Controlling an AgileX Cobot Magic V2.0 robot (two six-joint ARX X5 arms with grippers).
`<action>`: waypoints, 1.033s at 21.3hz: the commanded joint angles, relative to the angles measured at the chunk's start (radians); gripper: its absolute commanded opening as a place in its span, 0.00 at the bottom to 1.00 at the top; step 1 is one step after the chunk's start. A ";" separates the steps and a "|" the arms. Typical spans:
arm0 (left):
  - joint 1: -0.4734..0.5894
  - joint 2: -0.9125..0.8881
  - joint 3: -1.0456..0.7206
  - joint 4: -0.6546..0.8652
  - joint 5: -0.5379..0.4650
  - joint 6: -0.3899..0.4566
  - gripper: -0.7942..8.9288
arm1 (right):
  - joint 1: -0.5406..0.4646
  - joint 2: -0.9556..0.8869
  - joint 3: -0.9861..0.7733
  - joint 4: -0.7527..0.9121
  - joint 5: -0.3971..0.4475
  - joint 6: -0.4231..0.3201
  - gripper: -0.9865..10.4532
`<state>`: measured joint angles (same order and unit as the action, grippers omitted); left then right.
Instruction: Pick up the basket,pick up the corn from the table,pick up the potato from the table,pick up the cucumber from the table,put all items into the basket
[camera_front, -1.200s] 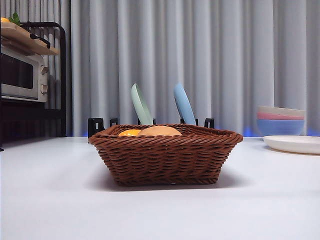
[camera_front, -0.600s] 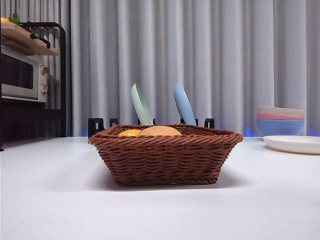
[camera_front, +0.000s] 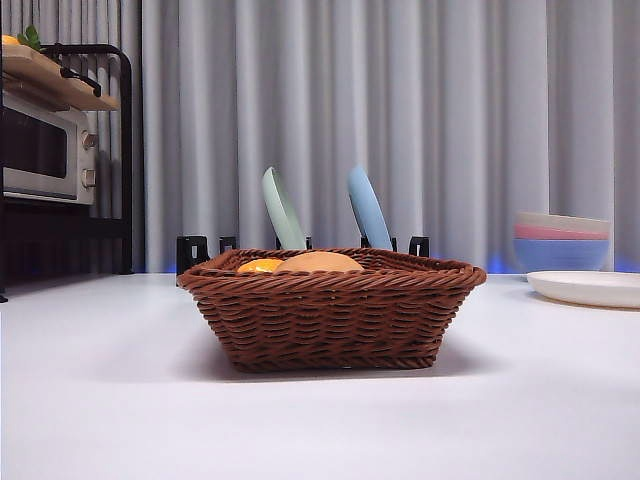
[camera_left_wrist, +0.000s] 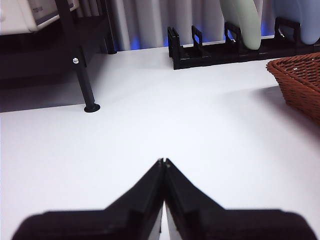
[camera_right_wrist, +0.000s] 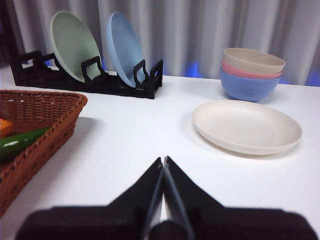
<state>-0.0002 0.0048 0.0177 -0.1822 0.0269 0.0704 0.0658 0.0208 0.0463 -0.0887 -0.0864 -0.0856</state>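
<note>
Both hands clamped empty, left hand (camera_left_wrist: 163, 162) and right hand (camera_right_wrist: 163, 161) flanking basket (camera_front: 330, 310), well apart

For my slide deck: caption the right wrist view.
Shut right claw over the table; cucumber in the basket, cream plate beside.

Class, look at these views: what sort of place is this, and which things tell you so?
Probably a mock kitchen: a toaster oven on a black shelf, plates in a dish rack, stacked bowls, and a basket holding toy vegetables.
</note>
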 joint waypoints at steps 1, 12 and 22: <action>0.002 -0.003 -0.014 0.002 0.001 0.002 0.08 | -0.001 -0.020 -0.040 0.006 -0.002 -0.009 0.09; 0.002 -0.003 -0.014 0.002 0.001 0.002 0.08 | 0.000 -0.020 -0.041 -0.087 -0.019 0.034 0.09; 0.002 -0.003 -0.014 0.002 0.001 0.002 0.08 | 0.001 -0.020 -0.041 -0.085 -0.012 0.171 0.09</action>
<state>-0.0002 0.0048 0.0177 -0.1822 0.0265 0.0704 0.0658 0.0040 0.0158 -0.1631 -0.1009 0.0658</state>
